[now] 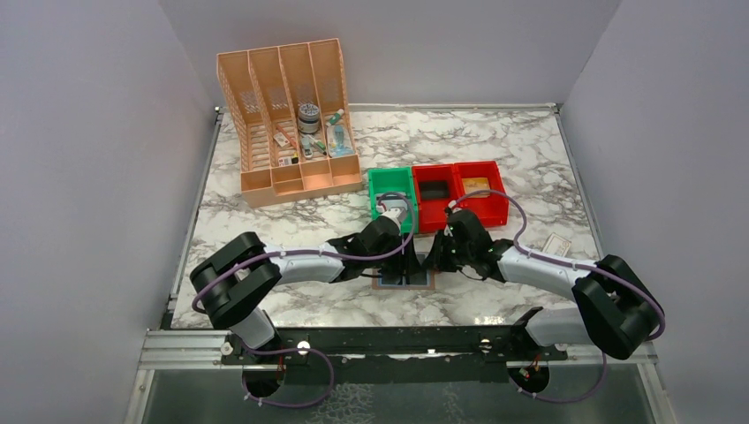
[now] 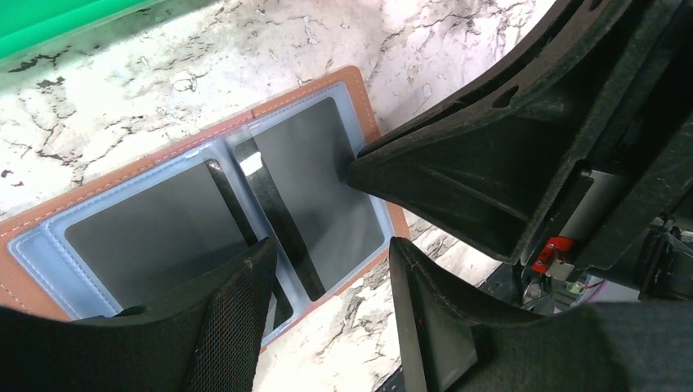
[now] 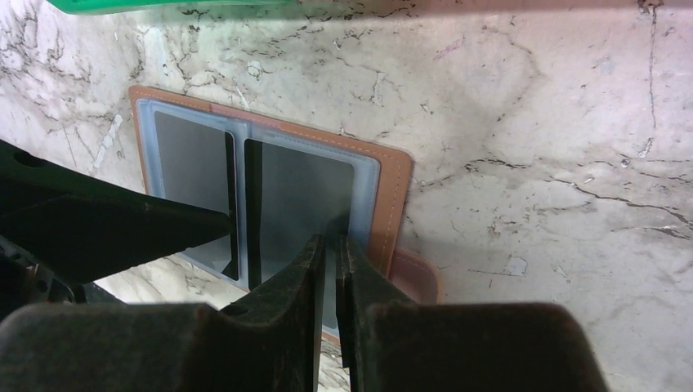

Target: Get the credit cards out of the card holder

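The card holder (image 1: 404,283) lies open and flat on the marble, brown rim up and blue-grey pockets showing (image 2: 214,151) (image 3: 392,175). Dark grey credit cards sit in both pockets (image 2: 147,237) (image 2: 323,175) (image 3: 188,155) (image 3: 294,192), with a glossy black strip beside the fold. My left gripper (image 2: 331,245) is open; it hovers over the holder's near edge with nothing between its fingers. My right gripper (image 3: 333,238) is shut to a thin slit, its tips at the outer edge of the pocket nearest the snap tab (image 3: 417,273). It seems to be pinching that edge.
A green bin (image 1: 391,181) and two red bins (image 1: 481,216) stand just behind the holder. An orange file organizer (image 1: 287,115) with small items is at the back left. A small white box (image 1: 556,243) lies to the right.
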